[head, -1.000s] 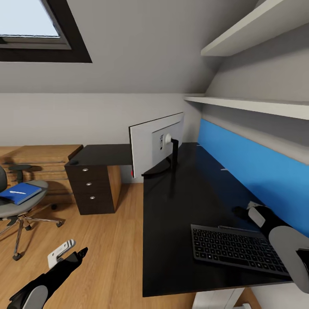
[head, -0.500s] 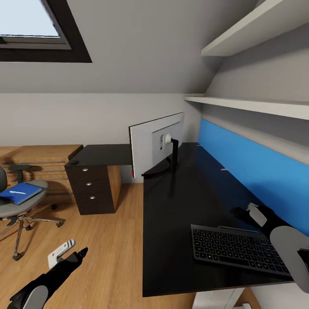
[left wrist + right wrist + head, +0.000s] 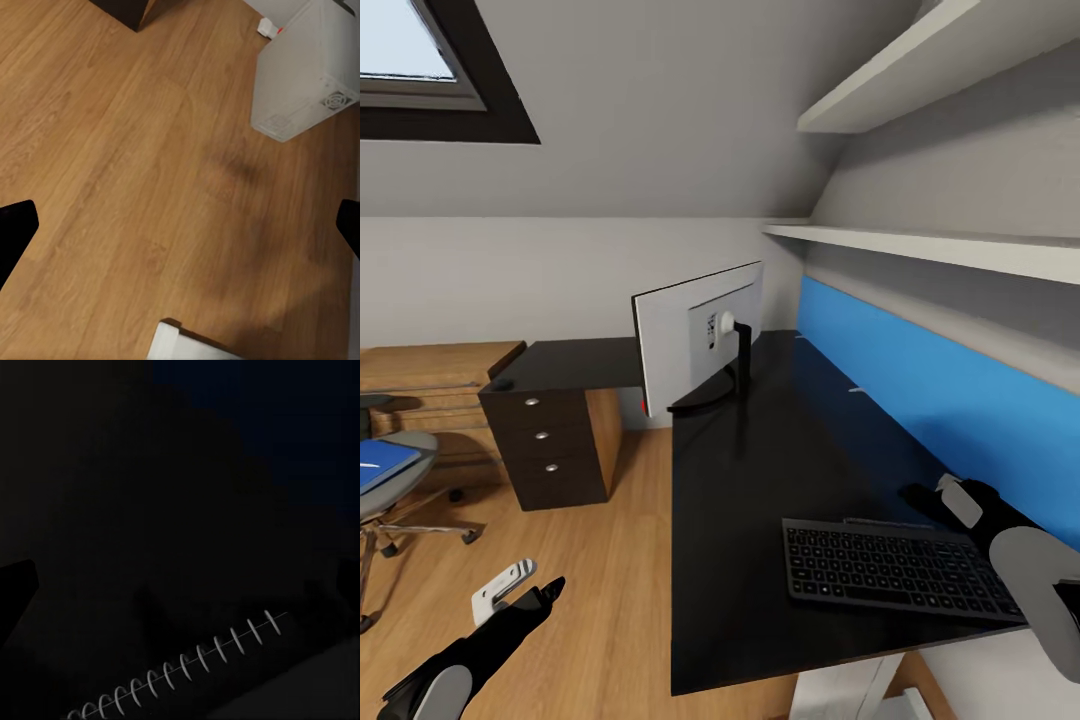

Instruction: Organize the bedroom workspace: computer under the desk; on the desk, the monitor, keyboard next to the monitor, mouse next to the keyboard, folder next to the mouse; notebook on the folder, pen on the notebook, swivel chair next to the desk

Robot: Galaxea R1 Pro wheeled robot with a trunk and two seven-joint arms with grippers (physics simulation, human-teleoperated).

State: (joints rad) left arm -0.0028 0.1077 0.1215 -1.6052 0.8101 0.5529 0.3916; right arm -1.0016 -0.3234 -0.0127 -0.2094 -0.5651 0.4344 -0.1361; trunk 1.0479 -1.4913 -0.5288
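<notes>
The monitor (image 3: 695,350) stands on the black desk (image 3: 760,480) with its white back towards me. The keyboard (image 3: 890,568) lies near the desk's front end. My right gripper (image 3: 918,494) hovers open just behind it, over the dark desktop (image 3: 150,510). My left gripper (image 3: 525,588) hangs open over the wood floor. The pale computer (image 3: 307,71) stands on the floor under the desk. The mouse (image 3: 503,383) sits on the desk's far corner above the drawers (image 3: 545,440). The blue folder (image 3: 380,464) lies on the swivel chair (image 3: 395,490) at the left edge. The notebook is close by my right gripper.
A blue panel (image 3: 940,400) and white shelves (image 3: 920,245) run along the wall behind the desk. A wooden chest (image 3: 420,385) stands by the far wall under a skylight (image 3: 410,60). The spiral-bound notebook (image 3: 187,664) lies on the desktop. Open floor (image 3: 590,560) lies between chair and desk.
The head view has swung to the right, so the desk, monitor, keyboard and chair all sit further left in the picture. Both arms hold the same pose.
</notes>
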